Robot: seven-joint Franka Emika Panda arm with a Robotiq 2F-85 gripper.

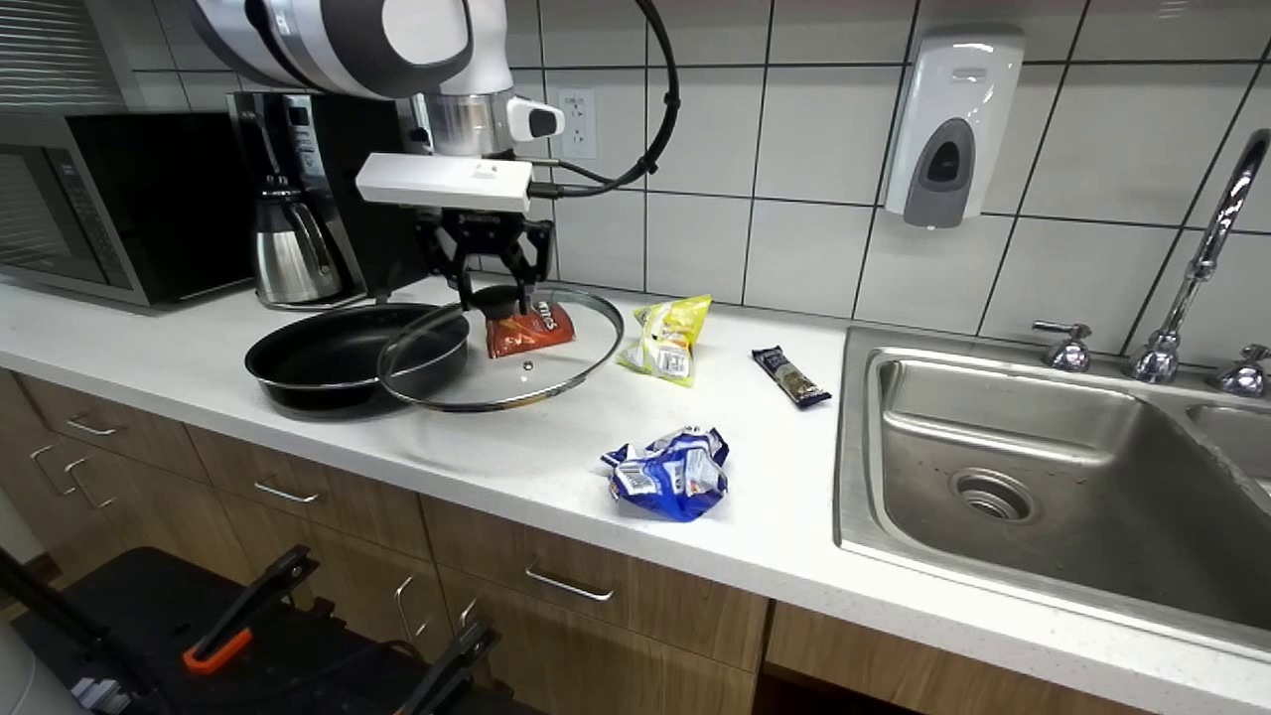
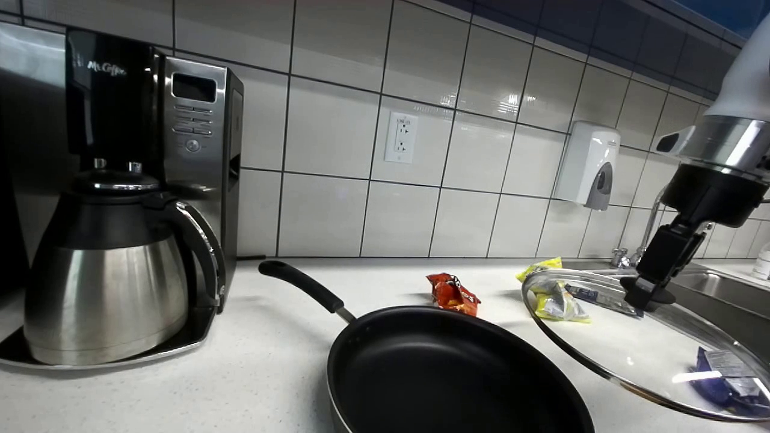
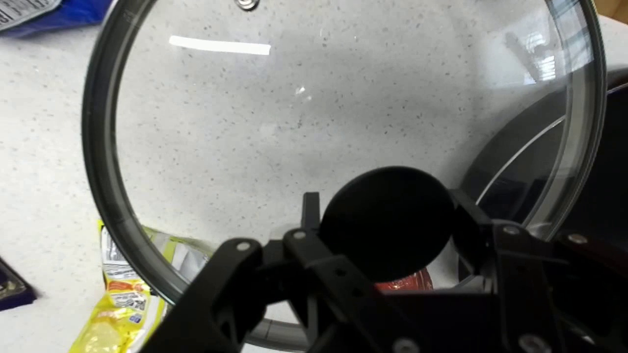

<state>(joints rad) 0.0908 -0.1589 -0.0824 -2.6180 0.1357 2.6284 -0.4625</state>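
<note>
Glass lid (image 3: 338, 122), suspended above the white surface (image 1: 536, 447); in an exterior view the pan (image 1: 338, 348) lies at its 9 o'clock and is partly overlapped by it. The lid appears tilted rather than level. The pincer (image 1: 496, 298) grasps the black knob (image 3: 387, 223), one finger against each side, as we note in the wrist view. We judge the lid stiff, moderately heavy for its breadth, and brittle: a hard knock would likely chip the pane, although the metal band (image 3: 98, 127) should give some protection. Bare glass would be slippery; the knob is, in our judgement, the proper hold, though so wide a disc may tip about so narrow a grip.

Writing: we read "Mr. Coffee" on the coffee maker (image 2: 195, 159). The red packet (image 2: 454, 293), at the pan's 12 o'clock in an exterior view, carries pale letters apparently ending in "tos". On the yellow packet (image 1: 665, 343) at the lid's 3 o'clock, the blue packet (image 1: 677, 477) at 4 o'clock, and the wrapped bar (image 1: 791, 379) farther out towards 3 o'clock, we find print too small to read.
</note>
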